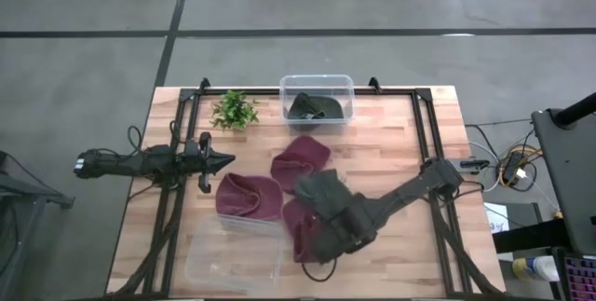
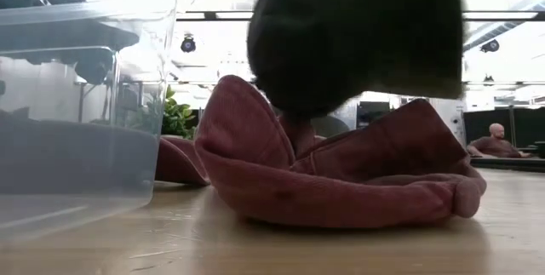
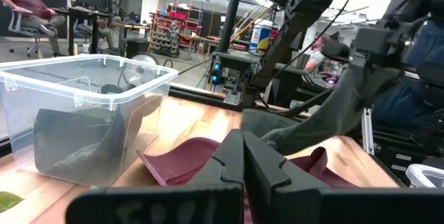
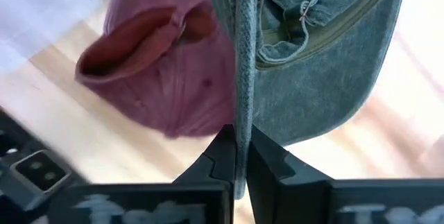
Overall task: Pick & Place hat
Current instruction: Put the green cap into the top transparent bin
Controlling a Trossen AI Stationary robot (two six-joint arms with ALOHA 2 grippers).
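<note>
A dark green hat hangs in my right gripper, which is shut on it over the table's middle, above the maroon hats. In the low view the green hat hovers over a maroon hat that lies on the wood. Three maroon hats lie close together. My left gripper waits shut at the table's left side, touching nothing. My right gripper pinches a thin edge of the green hat between its two fingers. The cloth stands edge-on in the gap. The rest of the hat spreads out past the fingertips, lifted off the table over a maroon hat.
A clear bin at the far edge holds another green hat. A second clear bin stands at the near edge, left of my right gripper. A small green plant sits far left. People sit in the room beyond.
</note>
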